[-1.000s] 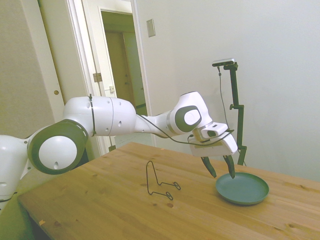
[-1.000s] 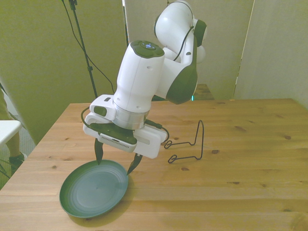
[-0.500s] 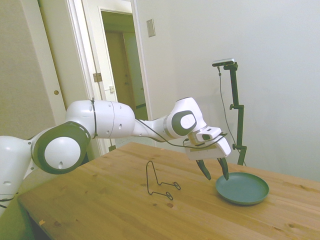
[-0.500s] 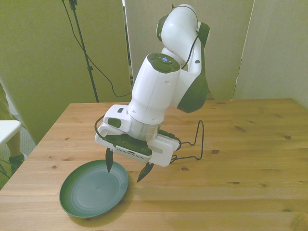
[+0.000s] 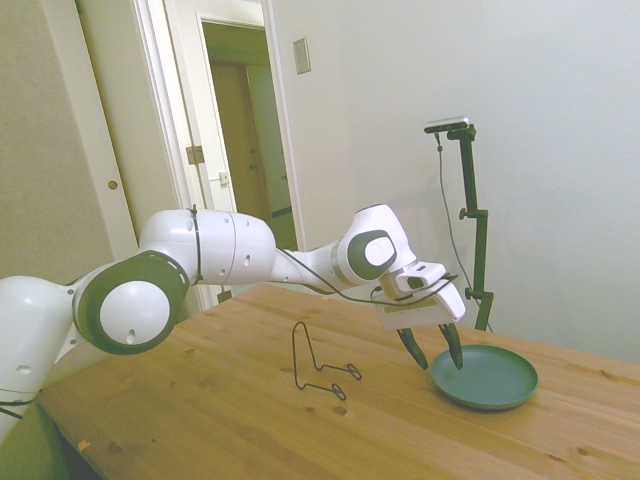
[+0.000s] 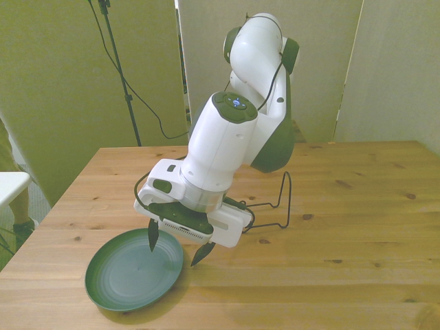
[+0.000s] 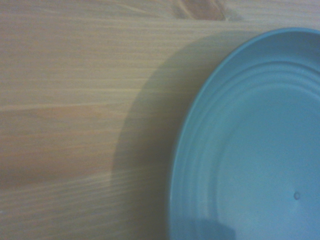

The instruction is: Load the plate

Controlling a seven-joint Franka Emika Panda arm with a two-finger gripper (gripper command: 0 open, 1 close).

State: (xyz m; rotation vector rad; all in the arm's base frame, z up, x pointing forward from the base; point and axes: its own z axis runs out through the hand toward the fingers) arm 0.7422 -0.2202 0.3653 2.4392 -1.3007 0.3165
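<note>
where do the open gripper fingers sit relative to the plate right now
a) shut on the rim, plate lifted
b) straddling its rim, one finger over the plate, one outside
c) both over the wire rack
b: in the front view the gripper hangs open across the rim of the plate, which lies flat on the table.

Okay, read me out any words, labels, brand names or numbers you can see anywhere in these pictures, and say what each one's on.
No readable text in any view.
The plate is plain teal, with no print.
The white arm and gripper show no legible label or logo.
The wire rack, the table and the wall plate carry no writing.
</note>
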